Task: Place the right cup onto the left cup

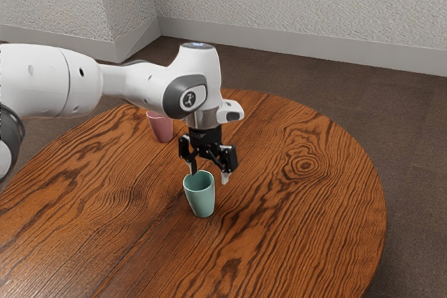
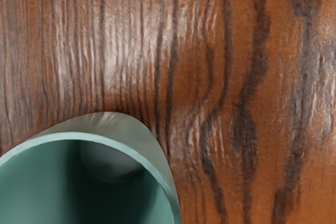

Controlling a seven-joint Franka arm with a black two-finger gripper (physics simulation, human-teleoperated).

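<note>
Over the green cup (image 1: 202, 200), the gripper (image 1: 209, 175) is spread wide, nothing grasped; the cup is supported by a wood-grained table (image 1: 300, 207), backed by pale walls (image 1: 279, 5).

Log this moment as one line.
hand: open, by teal cup | teal cup: upright on table | pink cup: upright, apart | stacked: no

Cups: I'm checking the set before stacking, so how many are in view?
2: a green cup by the gripper, and a pink cup farther back, partly behind the arm, which might hide more.
</note>
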